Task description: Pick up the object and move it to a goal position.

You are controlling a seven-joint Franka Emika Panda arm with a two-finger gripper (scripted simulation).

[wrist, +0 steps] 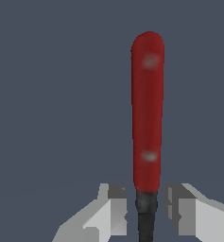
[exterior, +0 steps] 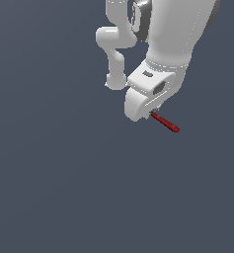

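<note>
The object (exterior: 166,122) is a thin red stick with a black end, far longer than the gap between the fingertips. In the exterior view it pokes out from under the gripper (exterior: 154,113) toward that view's lower right. The wrist view shows the red shaft (wrist: 147,113) running straight away from the camera. Its black end (wrist: 146,210) sits between the two grey fingertips of the gripper (wrist: 145,215), which stand close on either side and look open, with a gap on each side of it. The hand hides the fingers in the exterior view.
Only a plain dark grey-blue surface (exterior: 64,173) lies around the arm. The white arm links (exterior: 116,54) rise behind the hand at the top of the exterior view. No goal marker shows.
</note>
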